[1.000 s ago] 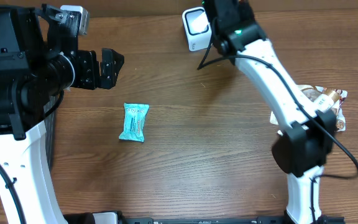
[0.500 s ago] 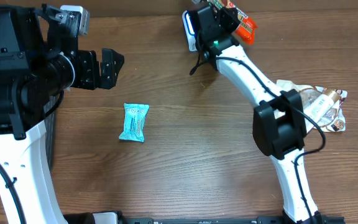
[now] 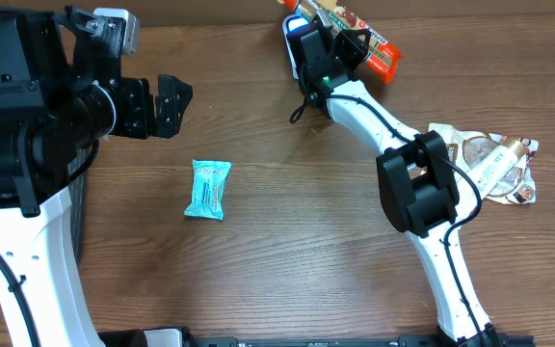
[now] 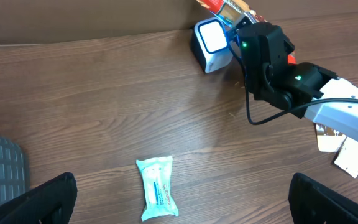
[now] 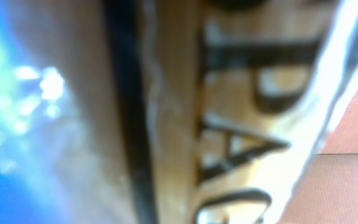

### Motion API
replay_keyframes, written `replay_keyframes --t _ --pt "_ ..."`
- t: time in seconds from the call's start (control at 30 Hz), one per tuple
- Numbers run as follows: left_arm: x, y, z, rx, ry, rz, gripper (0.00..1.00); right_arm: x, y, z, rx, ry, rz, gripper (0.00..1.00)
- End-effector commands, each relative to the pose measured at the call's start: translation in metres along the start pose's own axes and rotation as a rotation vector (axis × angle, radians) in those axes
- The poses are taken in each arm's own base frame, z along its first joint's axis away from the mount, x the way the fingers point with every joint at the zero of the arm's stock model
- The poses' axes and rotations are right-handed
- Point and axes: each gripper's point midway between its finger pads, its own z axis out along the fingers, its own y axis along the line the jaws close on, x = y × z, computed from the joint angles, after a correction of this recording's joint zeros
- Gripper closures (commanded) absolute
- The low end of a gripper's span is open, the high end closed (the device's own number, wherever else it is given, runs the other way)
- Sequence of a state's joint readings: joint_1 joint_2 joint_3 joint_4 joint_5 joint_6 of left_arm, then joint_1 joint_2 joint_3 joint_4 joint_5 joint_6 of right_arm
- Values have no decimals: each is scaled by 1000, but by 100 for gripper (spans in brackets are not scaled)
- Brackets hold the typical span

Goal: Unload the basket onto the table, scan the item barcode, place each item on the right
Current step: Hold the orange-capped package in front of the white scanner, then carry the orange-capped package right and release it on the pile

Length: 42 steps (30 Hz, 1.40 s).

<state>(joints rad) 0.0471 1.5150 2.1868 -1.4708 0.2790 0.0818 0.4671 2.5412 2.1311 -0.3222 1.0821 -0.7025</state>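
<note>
Overhead shows right hand [image 3: 339,37] clamped on an orange bar [image 3: 380,54] beside the scanner [image 4: 211,43]; left hand [image 3: 154,106] gapes wide, empty.

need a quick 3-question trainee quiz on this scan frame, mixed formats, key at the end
1. True or false: the left hand is open and the teal packet lies untouched on the table.
2. What does the right hand hold up by the scanner? A. teal packet B. orange bar C. nothing
3. Fill in: the pile of wrappers lies on the robot's ___ side.

Key: 1 true; 2 B; 3 right.
</note>
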Motion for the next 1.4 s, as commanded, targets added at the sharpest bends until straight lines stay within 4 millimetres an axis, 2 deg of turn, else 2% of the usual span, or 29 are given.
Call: replay_keyframes --t 0.0,0.37,0.53,0.67,0.8,0.87,0.97,1.1,1.17,1.23,1.37 --pt "-2 0 0 -1 -5 19 0 -4 -23 -4 72 14 103 96" --pt "-2 0 0 -1 -5 19 1 -4 -14 -2 55 10 92 96" --pt "-2 0 0 -1 -5 19 0 -9 -19 -9 56 -4 103 97" --pt "-2 0 0 -1 -5 19 0 -27 -51 -37 45 -60 148 97" --pt "-2 0 0 -1 -5 19 0 -32 -115 -74 5 -109 255 97" --pt "-2 0 0 -1 -5 19 1 -24 -142 -97 -70 -126 315 97" --pt "-2 0 0 -1 -5 19 0 -7 -169 -136 -266 -150 441 96" --pt "-2 0 0 -1 -5 19 0 24 -181 -205 -792 -137 681 96" --pt "-2 0 0 -1 -5 19 1 46 -189 -223 -972 -85 749 96" --pt "-2 0 0 -1 -5 19 0 81 -198 -222 -1075 29 801 96" --pt "-2 0 0 -1 -5 19 0 131 -196 -201 -1165 241 864 96"
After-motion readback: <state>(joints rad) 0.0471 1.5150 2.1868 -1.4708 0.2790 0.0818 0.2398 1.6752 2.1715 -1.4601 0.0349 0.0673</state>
